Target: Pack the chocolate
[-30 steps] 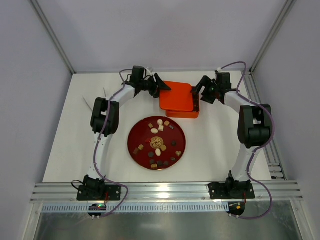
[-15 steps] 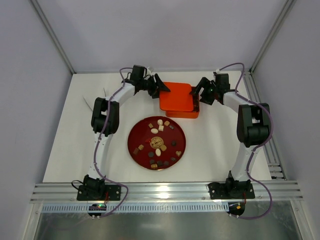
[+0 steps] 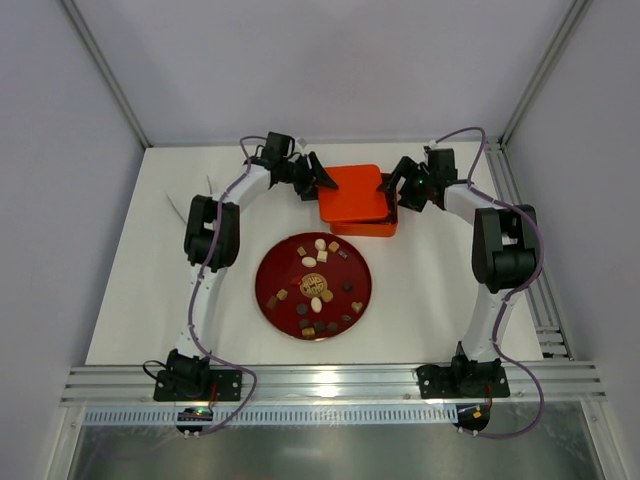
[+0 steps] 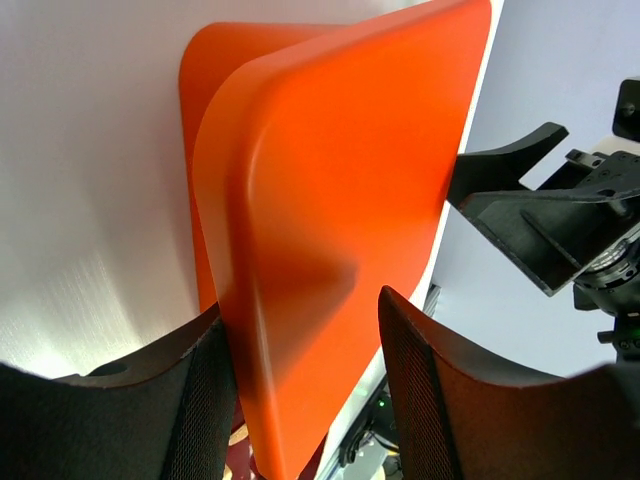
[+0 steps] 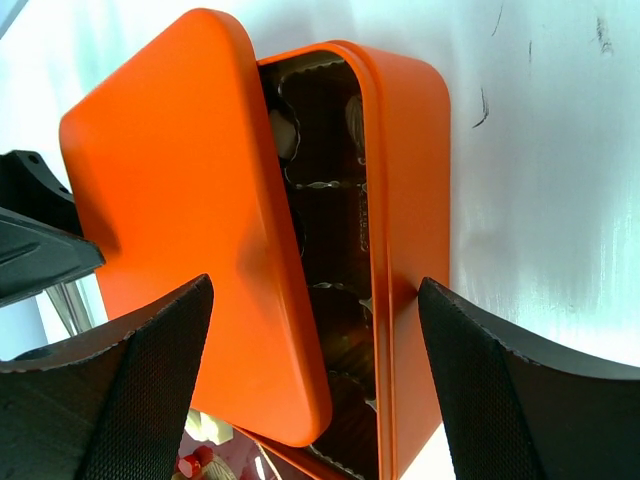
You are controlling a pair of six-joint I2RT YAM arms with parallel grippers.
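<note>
Orange, glossy lid (image 4: pixel 330 180) sits tilted off the square orange box (image 5: pixel 410 200); the chocolate (image 3: pixel 313 285) is waiting.
Your left gripper (image 4: pixel 300 305) pinches the lid's edge between its fingers. The lid is shifted aside, so the brown grid insert (image 5: pixel 320 200) shows along one side; I cannot tell whether any cell is filled. Your right gripper (image 5: pixel 315 288) stands wide at the box's other side and grips nothing. The chocolate, small brown, tan and cream pieces, lies scattered on the round dark-red plate (image 3: pixel 268 268), nearer the arm bases and apart from the box. The step in hand looks like putting the lid on. Line it up with the box before lowering it fully, so its lip does not drag the box. Brace the box wall with the right fingers if it slides. Set the lid down on the box.
</note>
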